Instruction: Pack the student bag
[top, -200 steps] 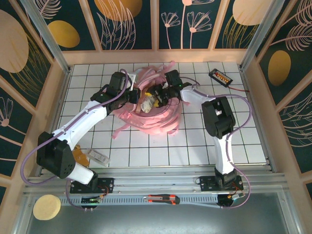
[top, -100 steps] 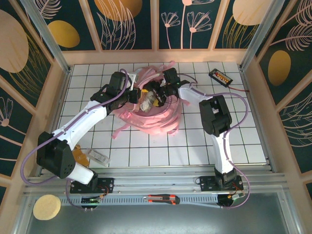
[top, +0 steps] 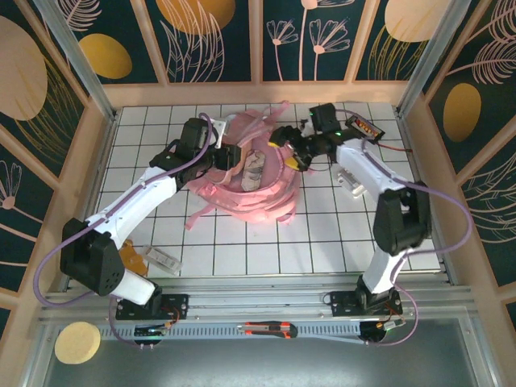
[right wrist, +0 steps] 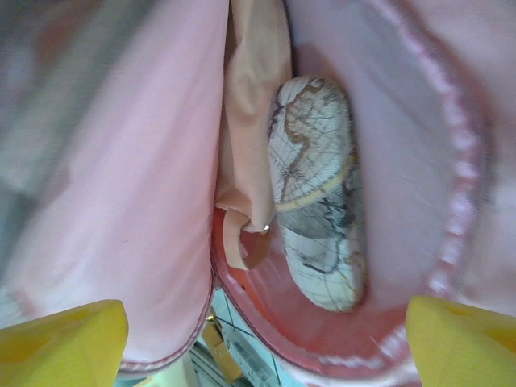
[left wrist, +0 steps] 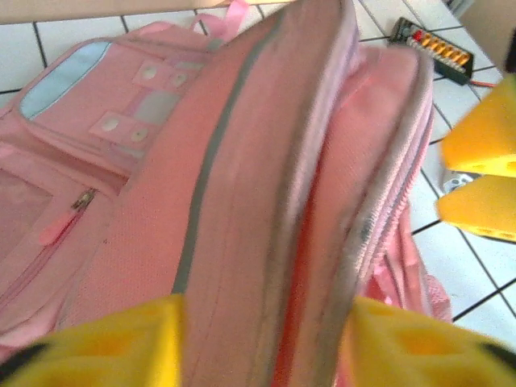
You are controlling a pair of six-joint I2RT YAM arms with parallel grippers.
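Pink backpack (top: 250,192) at the far middle of the tiled table (top: 242,250), lying with its mouth gaping upward. Inside, against the lining, an oval case (right wrist: 318,193) printed with an old map. Left gripper (left wrist: 262,347) at the bag's left rim, fingers spread, a raised fabric edge between them. Right gripper (right wrist: 266,339) over the opening from the right, fingers spread wide, holding nothing. Far right, well apart from the bag, a small black device (top: 364,126).

Pink student bag (left wrist: 242,201), cream-and-grey map-print case (right wrist: 318,193)
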